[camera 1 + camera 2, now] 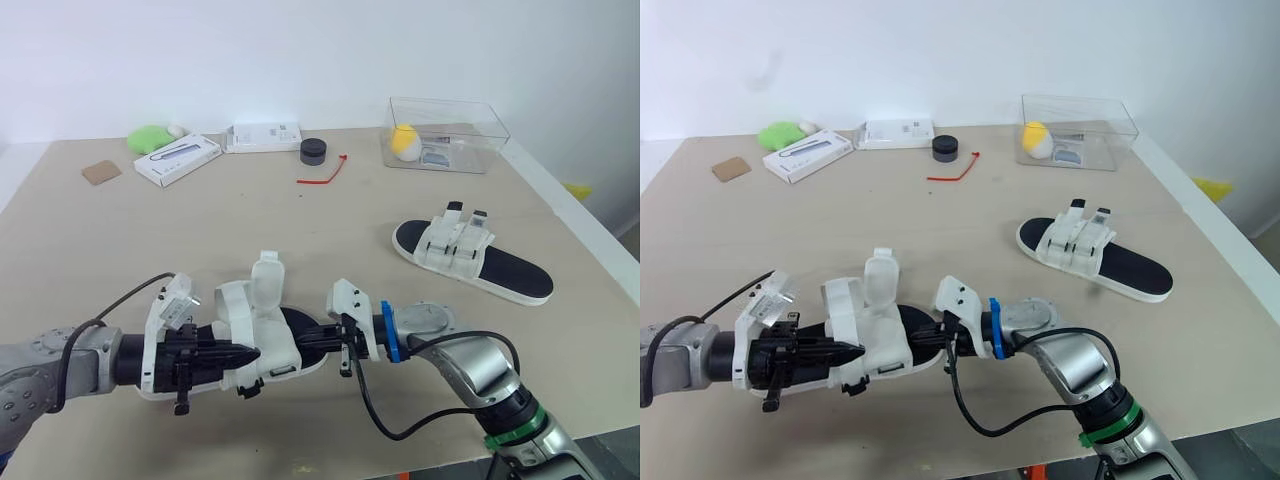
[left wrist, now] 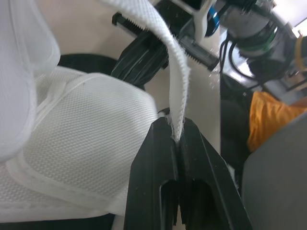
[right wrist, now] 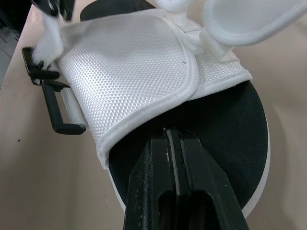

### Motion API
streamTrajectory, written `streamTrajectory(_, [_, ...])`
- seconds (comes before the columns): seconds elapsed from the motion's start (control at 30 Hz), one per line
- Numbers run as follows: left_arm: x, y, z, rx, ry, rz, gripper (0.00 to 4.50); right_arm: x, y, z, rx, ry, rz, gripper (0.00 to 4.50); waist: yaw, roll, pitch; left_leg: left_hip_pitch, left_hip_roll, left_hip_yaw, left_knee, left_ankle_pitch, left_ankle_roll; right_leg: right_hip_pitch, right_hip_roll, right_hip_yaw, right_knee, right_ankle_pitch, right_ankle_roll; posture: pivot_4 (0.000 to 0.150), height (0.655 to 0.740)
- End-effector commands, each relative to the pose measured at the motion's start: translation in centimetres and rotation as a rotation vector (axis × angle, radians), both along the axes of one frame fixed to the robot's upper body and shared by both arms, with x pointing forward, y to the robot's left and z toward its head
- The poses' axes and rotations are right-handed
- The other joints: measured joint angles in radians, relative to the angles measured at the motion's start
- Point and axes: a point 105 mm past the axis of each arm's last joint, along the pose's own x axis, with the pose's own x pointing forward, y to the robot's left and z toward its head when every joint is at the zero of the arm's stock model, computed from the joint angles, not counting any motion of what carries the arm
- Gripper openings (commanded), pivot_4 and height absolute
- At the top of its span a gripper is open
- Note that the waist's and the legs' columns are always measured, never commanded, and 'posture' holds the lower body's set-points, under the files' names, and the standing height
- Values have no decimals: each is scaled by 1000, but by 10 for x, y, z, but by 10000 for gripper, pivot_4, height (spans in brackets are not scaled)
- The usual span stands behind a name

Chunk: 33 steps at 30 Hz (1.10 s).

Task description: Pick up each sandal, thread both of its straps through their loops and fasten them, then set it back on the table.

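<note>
1. The near sandal (image 1: 272, 338) is at the front of the surface (image 1: 300, 240), between the two hands. It has a black footbed and a white mesh upper. One flap of the upper stands up open, and whether the sole rests on the surface cannot be told.
2. A loose white strap (image 2: 175, 72) runs from this sandal down into the left hand (image 1: 250, 353). In the left wrist view its two black fingers (image 2: 162, 158) are pressed together, with the strap's end pinched between their tips.
3. The right hand (image 1: 322, 341) comes at the sandal from the opposite side. Its fingers (image 3: 158, 163) are closed together over the black sole, just under the lip of the mesh upper.
4. A black buckle loop (image 3: 53, 104) hangs off the side of the upper.
5. The second sandal (image 1: 470, 258) lies flat on the surface well off to the right, with both straps folded across its middle.
6. Along the back edge stand a clear box (image 1: 478, 125) holding a yellow object (image 1: 404, 140), a black puck (image 1: 314, 151) and a red tie (image 1: 325, 175).
7. Further left are two white boxes (image 1: 178, 159) (image 1: 263, 137), a green object (image 1: 150, 138) and a brown square (image 1: 101, 172).
</note>
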Motion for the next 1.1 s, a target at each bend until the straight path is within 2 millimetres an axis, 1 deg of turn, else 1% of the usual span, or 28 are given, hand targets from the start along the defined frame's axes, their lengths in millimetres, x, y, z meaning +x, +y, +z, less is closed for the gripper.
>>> streamTrajectory(0.03, [-8, -3, -8, 42, 8, -42, 211, 0, -3, -9, -25, 30, -20, 0, 0, 0, 0, 0, 0, 0, -1, 0, 0, 0, 0, 0, 0, 0, 0, 1500, 7400])
streamTrajectory(0.2, [-3, -6, 1, -11, -3, -20, 211, 0, -3, -9, -23, 34, -21, 0, 1, 0, 0, 0, 0, 0, -2, 0, 0, 0, 0, 0, 0, -1, 0, 1500, 7400])
streamTrajectory(0.23, [-4, -6, 1, -5, -1, -25, 2942, 0, -3, -9, -24, 35, -21, 0, 1, 0, 0, 0, 0, 0, -2, 0, 0, 0, 0, 0, 0, -1, 0, 1500, 7400])
streamTrajectory(0.33, [-12, -7, 0, -8, 36, -56, 13257, -1, -3, -9, -24, 36, -21, 0, 1, 0, 0, 0, 0, 0, -2, 0, 0, 0, 0, 1, 0, -1, 1, 1500, 7400])
streamTrajectory(0.37, [-12, -8, 0, -9, 38, -57, 20059, 0, -3, -9, -24, 36, -22, 0, 1, 0, 0, 0, 0, 0, -2, 0, 0, 0, 0, 1, 0, -1, 1, 1500, 7400])
streamTrajectory(0.43, [-11, -8, 1, -16, 33, -46, 28457, 0, -3, -9, -24, 36, -22, 0, 1, 0, 0, 0, 0, 0, -2, 0, 0, 0, 0, 1, 0, -1, 1, 1500, 7400])
streamTrajectory(0.47, [-10, -8, 2, -24, 31, -41, 34037, 0, -3, -9, -25, 36, -22, 0, 1, 0, 0, 0, 0, 0, -2, 0, 0, 0, 0, 0, 0, -1, 1, 1500, 7400])
streamTrajectory(0.53, [-7, -8, 5, -39, 24, -31, 43010, -1, -3, -9, -25, 37, -22, 0, 1, 0, 0, 0, 0, 0, -2, 0, 0, 0, 0, 0, 0, -1, 0, 1500, 7400])
streamTrajectory(0.57, [-5, -7, 6, -46, 15, -17, 44172, -1, -3, -10, -25, 38, -22, 0, 1, 0, 0, 0, 0, 0, -2, 0, 0, 0, 0, 0, 0, -1, 0, 1500, 7400])
streamTrajectory(0.7, [6, -5, 20, -123, 2, 29, 44172, -1, -3, -10, -25, 41, -20, 0, 2, 0, 0, 0, -1, 0, -2, 0, 0, 0, 0, 0, 0, -1, 1, 1500, 7400])
streamTrajectory(0.77, [13, -4, 26, -158, -12, 61, 39101, -1, -4, -10, -25, 42, -20, 0, 2, 0, 0, 0, 0, -1, -2, 0, 0, 0, 0, 0, 0, 1, 3, 1500, 7400])
streamTrajectory(0.8, [17, -3, 28, -172, -19, 86, 36194, -1, -4, -10, -25, 43, -20, 0, 2, 0, 0, 0, 0, -1, -2, 0, 0, 0, 0, 0, 0, 1, 4, 1500, 7400])
streamTrajectory(0.83, [20, -2, 29, -180, -23, 103, 31443, -2, -4, -10, -25, 43, -20, 0, 2, 0, 0, 0, -1, 0, -2, 0, 0, 0, 0, 0, 0, 1, 4, 1500, 7400])
streamTrajectory(0.87, [22, -2, 30, -190, -21, 111, 27902, -2, -4, -10, -25, 44, -20, 0, 2, -1, 0, 0, -1, 0, -2, 0, 0, 0, 0, 0, 0, 2, 5, 1500, 7400])
streamTrajectory(0.9, [21, -3, 31, -196, -14, 110, 25470, -2, -4, -10, -25, 45, -20, 0, 2, -1, 0, 0, -1, 0, -2, 0, 0, 0, 0, 0, 0, 2, 5, 1500, 7400])
streamTrajectory(0.93, [20, -3, 30, -192, -9, 105, 20779, -2, -4, -10, -26, 45, -19, 0, 2, -1, 0, 0, -1, 0, -2, 0, 0, 0, 0, 0, 0, 2, 5, 1500, 7400])
streamTrajectory(0.97, [18, -4, 29, -180, -4, 97, 17823, -2, -4, -10, -26, 46, -19, 0, 2, -1, 0, 0, -1, 0, -2, 0, 0, 0, 0, 0, 0, 2, 5, 1500, 7400])
streamTrajectory(1.0, [16, -5, 25, -151, -2, 83, 12283, -2, -4, -10, -26, 47, -19, 0, 2, -1, 0, 0, -1, 0, -2, 0, 0, 0, 0, 0, 0, 2, 5, 1500, 7400])
streamTrajectory(1.1, [9, -7, 17, -109, 10, 52, 1899, -2, -4, -10, -25, 47, -19, 0, 2, -1, 0, 0, -1, 0, -2, 0, 0, 0, 0, 0, 0, 2, 5, 1500, 7400])
